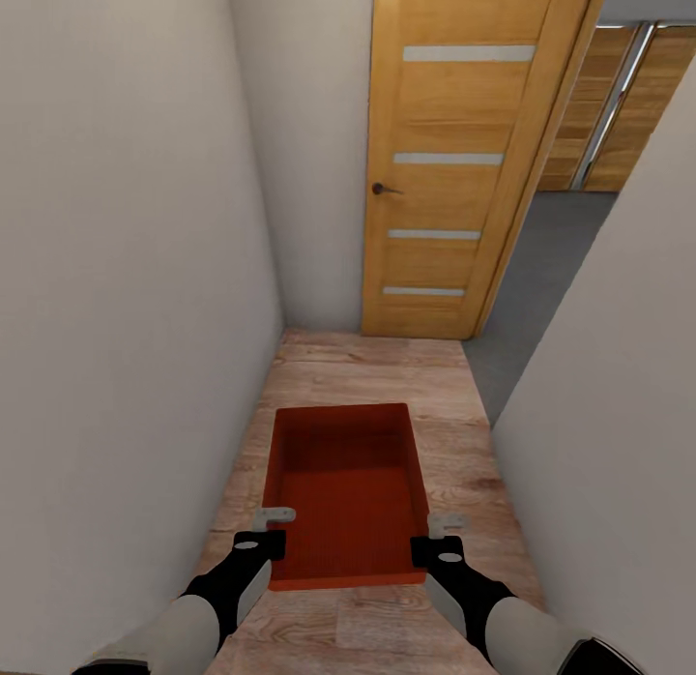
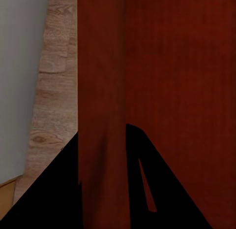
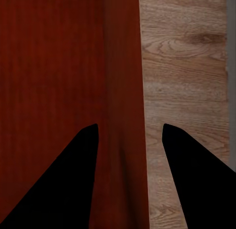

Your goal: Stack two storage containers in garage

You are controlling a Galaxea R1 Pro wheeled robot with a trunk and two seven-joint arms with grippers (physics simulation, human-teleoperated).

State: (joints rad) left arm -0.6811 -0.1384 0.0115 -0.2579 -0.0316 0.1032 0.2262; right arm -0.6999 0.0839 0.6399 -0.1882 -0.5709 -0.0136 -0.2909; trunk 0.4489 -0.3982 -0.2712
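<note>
Carrying one orange-red storage container (image 1: 346, 496) between your two arms, you are facing down a narrow passage. On your left a plain white wall (image 1: 116, 298) runs close alongside, and the light wood-plank floor (image 1: 377, 366) shows beneath and ahead of the bin. Your left gripper (image 1: 274, 513) sits at the container's near left corner; in the left wrist view its dark fingers (image 2: 59, 189) stand on either side of the bin's thin left wall (image 2: 101, 91), one outside and one inside, closed onto it. The container itself is level, open side up, its finely ribbed bottom visible, with its long axis pointing away from you. Your right gripper (image 1: 446, 524) is at the near right corner; in the right wrist view its fingers (image 3: 64, 184) likewise straddle the right wall (image 3: 123, 91), though a little gap shows on each side, so you cannot tell whether they truly pinch it. Ahead, past the bin, an orange wooden door (image 1: 464, 162) with four pale horizontal strips and a dark handle (image 1: 384, 189) stands at the passage's end. To its right an opening shows grey floor (image 1: 551, 259) and more wooden panels (image 1: 619, 104) beyond, and another white wall (image 1: 619, 414) closes your right side.
</note>
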